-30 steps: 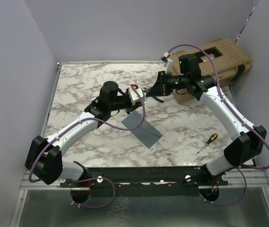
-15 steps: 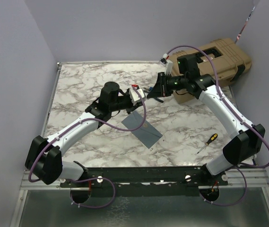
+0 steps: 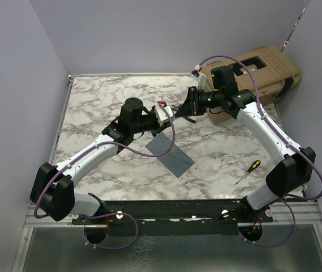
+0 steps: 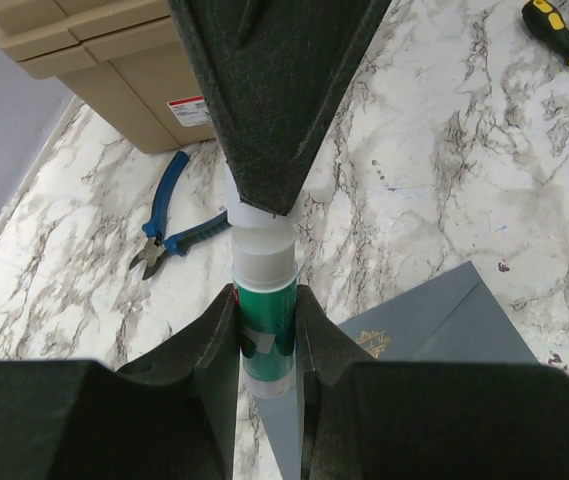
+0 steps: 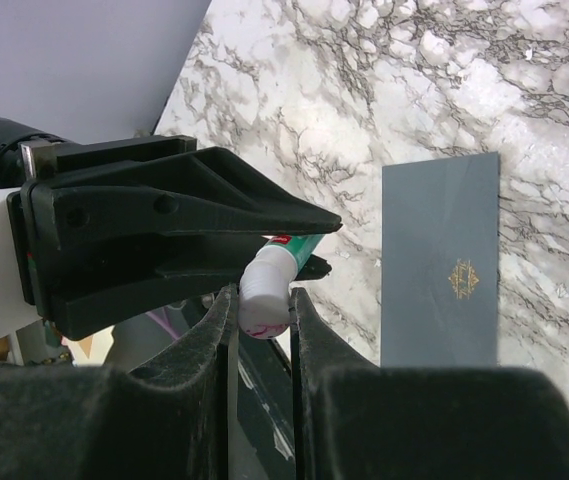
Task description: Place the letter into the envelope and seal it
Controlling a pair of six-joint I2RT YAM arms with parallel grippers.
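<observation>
Left end effector (image 4: 266, 318) and right end effector (image 5: 262, 300) pinch glue stick (image 4: 264, 268) near the envelope (image 5: 440, 235).

Top view: high behind arm bases, tilted down and forward, far off, takes in whole table (image 3: 93, 96). Left wrist view: close over left gripper (image 4: 266, 310), faces rightward across table toward box (image 4: 84, 60). Right wrist view: close over right gripper (image 5: 262, 305), faces opposite way, leftward toward wall. Wrist views meet head-on at glue stick (image 4: 264, 262). Envelope (image 3: 170, 153) shared by all three.
</observation>
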